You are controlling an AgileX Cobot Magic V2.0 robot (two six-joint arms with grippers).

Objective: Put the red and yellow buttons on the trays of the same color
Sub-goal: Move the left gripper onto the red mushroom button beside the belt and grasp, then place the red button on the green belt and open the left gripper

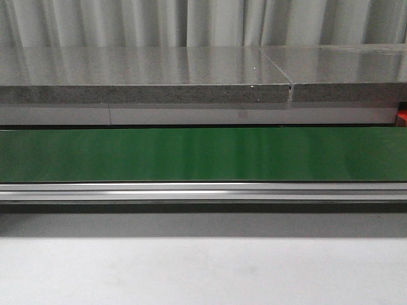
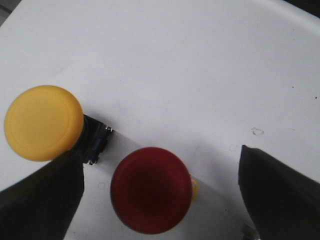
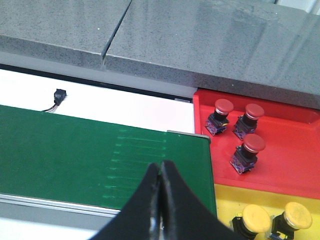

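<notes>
- My left pincer (image 2: 160, 200) is spread wide, nothing gripped; red button (image 2: 150, 190) sits between its fingers, yellow button (image 2: 43, 122) just beside one finger (image 2: 40, 200).
- White bench (image 2: 190, 75) beyond lies open.
- My right pincer (image 3: 161, 200) is clenched, empty, above the green belt (image 3: 75, 150) near its end.
- Red tray (image 3: 285, 150) holds three red buttons; yellow tray (image 3: 225, 200) holds two yellow ones.

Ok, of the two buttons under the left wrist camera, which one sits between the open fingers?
The red button. It lies in the gap between the left gripper fingers, while the yellow button sits off beyond one finger, outside the gap.
</notes>
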